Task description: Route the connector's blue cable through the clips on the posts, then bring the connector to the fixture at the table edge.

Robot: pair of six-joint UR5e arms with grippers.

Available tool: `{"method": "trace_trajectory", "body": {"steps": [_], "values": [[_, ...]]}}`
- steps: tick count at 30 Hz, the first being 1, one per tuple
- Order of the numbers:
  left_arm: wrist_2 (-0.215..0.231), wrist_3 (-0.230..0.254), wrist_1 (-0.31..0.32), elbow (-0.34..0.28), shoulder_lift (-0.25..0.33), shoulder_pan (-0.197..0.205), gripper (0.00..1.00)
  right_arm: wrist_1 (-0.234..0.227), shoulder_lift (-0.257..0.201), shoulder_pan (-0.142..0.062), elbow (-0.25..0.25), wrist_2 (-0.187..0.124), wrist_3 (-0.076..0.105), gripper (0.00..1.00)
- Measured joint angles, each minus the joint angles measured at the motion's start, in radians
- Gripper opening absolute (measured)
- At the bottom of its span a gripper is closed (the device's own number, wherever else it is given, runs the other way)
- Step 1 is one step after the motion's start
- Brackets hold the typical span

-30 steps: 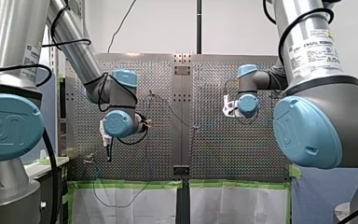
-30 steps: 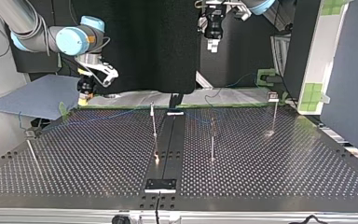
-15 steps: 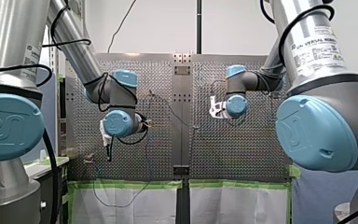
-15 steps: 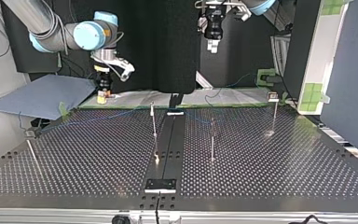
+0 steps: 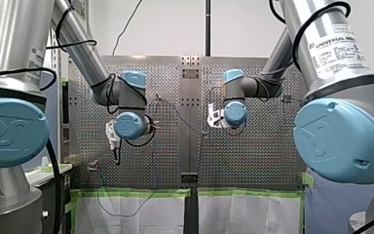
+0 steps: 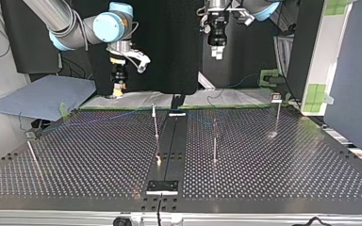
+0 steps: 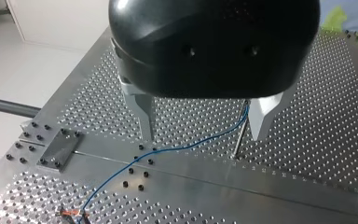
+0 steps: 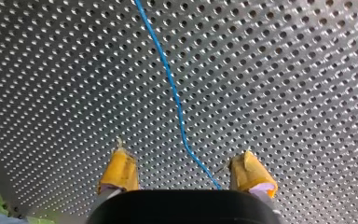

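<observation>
The thin blue cable lies on the perforated metal worktop, ahead of and between the right arm's jaws, which are open and empty. The left arm's jaws, also open, have a slim metal post ahead between them. A careless descent could bend the post or miss the cable.

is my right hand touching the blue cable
Apart. In the right wrist view the cable runs between the open right hand's yellow pads, with bare table on both sides.
</observation>
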Motion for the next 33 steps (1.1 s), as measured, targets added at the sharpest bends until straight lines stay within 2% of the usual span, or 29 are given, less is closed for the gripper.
{"method": "trace_trajectory", "body": {"steps": [4,8,12,16,22,29,33], "values": [[0.008,-0.007,-0.028,0.007,0.000,0.006,0.98,-0.017,0.006,0.033,0.020,0.026,-0.002,1.00],[0.011,-0.008,-0.053,0.008,0.000,0.008,0.98,-0.019,0.008,0.062,0.027,0.016,-0.001,1.00],[-0.007,-0.004,-0.079,0.008,0.000,0.010,0.98,0.001,0.008,0.093,0.030,0.014,0.004,1.00],[-0.034,0.015,-0.105,0.008,0.000,0.011,0.98,0.019,0.008,0.124,0.036,0.037,0.004,1.00],[-0.076,0.027,-0.129,0.008,0.000,0.013,0.98,0.022,0.009,0.170,0.057,0.081,0.011,1.00],[-0.085,0.028,-0.143,0.008,0.000,0.013,0.98,0.019,0.010,0.226,0.066,0.137,0.019,1.00],[-0.086,0.028,-0.144,0.008,0.000,0.013,0.98,0.014,0.010,0.241,0.066,0.152,0.017,1.00]]}}
